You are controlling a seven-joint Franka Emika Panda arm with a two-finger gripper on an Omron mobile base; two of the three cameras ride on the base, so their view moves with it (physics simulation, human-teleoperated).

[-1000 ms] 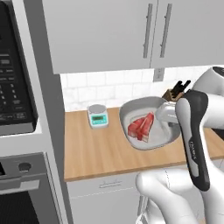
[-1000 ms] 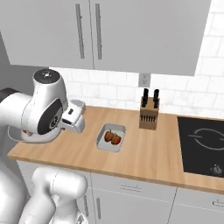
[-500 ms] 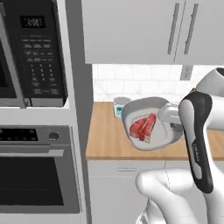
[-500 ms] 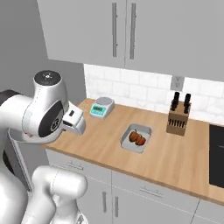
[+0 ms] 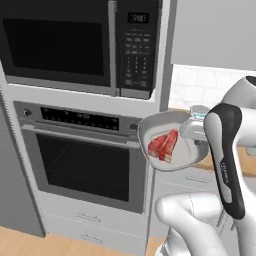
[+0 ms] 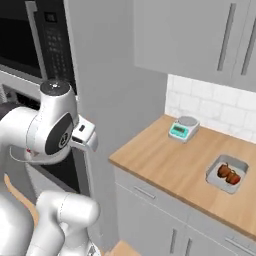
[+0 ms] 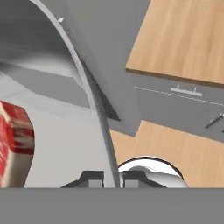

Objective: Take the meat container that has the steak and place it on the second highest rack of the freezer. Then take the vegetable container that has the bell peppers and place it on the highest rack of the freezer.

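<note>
Steak (image 5: 163, 145) lies in the grey container (image 5: 167, 139) we carry in the air before the oven (image 5: 85, 160), the tool (image 7: 107, 177) pinching its rim. From the tool the container stretches away toward the oven; the peppers (image 6: 228, 173) wait on the surface (image 6: 170, 160).

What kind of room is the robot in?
A kitchen, most likely. There's a microwave above a built-in oven, and a wooden counter holding a small kitchen scale under wall cabinets.
</note>
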